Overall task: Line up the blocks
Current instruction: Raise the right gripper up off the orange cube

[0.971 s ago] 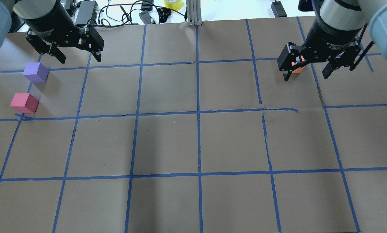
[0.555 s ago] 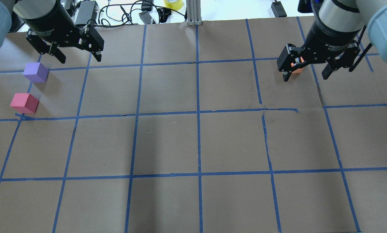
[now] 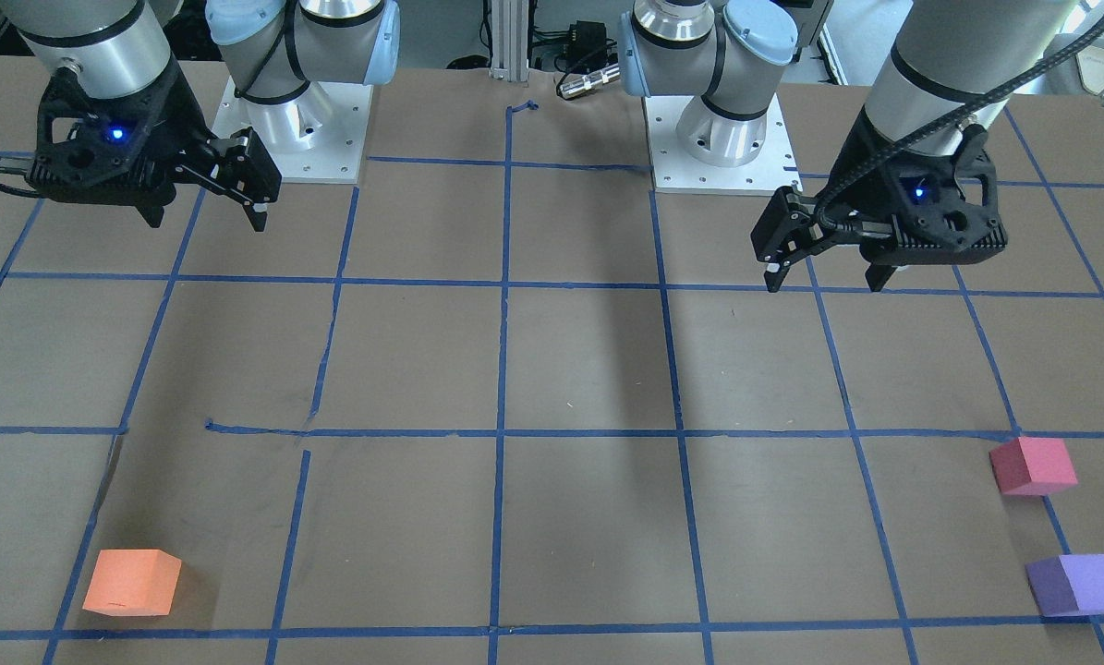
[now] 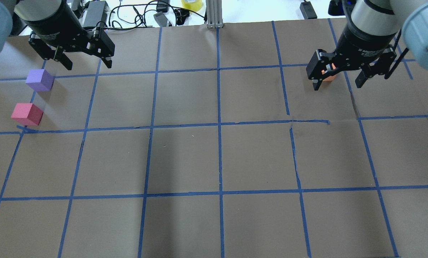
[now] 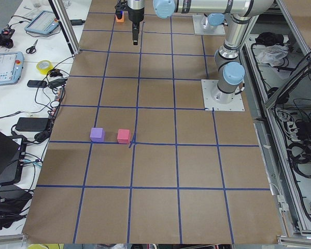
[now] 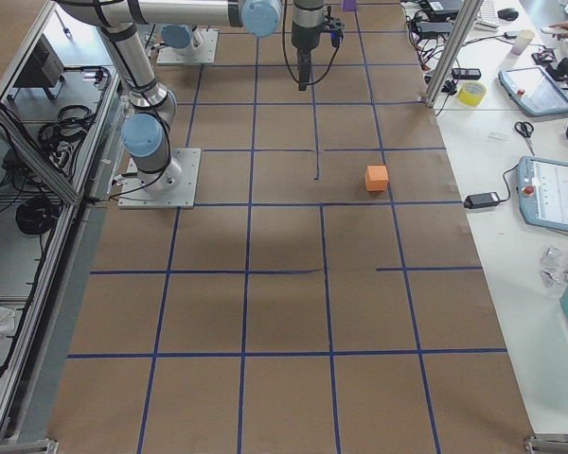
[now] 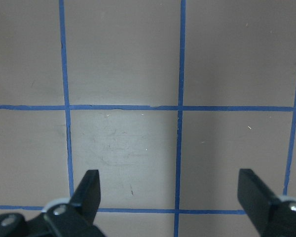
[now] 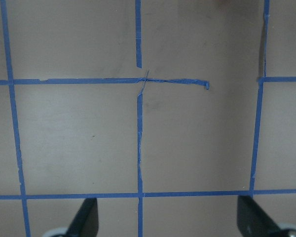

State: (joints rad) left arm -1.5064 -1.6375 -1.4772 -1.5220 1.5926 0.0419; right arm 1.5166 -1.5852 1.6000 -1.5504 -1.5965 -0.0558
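Note:
The purple block and the pinkish-red block sit near each other at the table's far left; they also show in the front view, purple and pinkish-red. The orange block sits alone at the far right, partly hidden behind my right gripper in the overhead view. My left gripper is open and empty, raised above the table to the right of the purple block. My right gripper is open and empty, raised above the table. Neither wrist view shows a block between the fingers.
Blue tape lines divide the brown paper table cover into squares, with a torn seam right of centre. An aluminium post, cables and a yellow tape roll lie at the far edge. The arm bases stand at the robot's side.
My right gripper has shifted slightly toward the far edge, still open. The left gripper and all three blocks have not moved.

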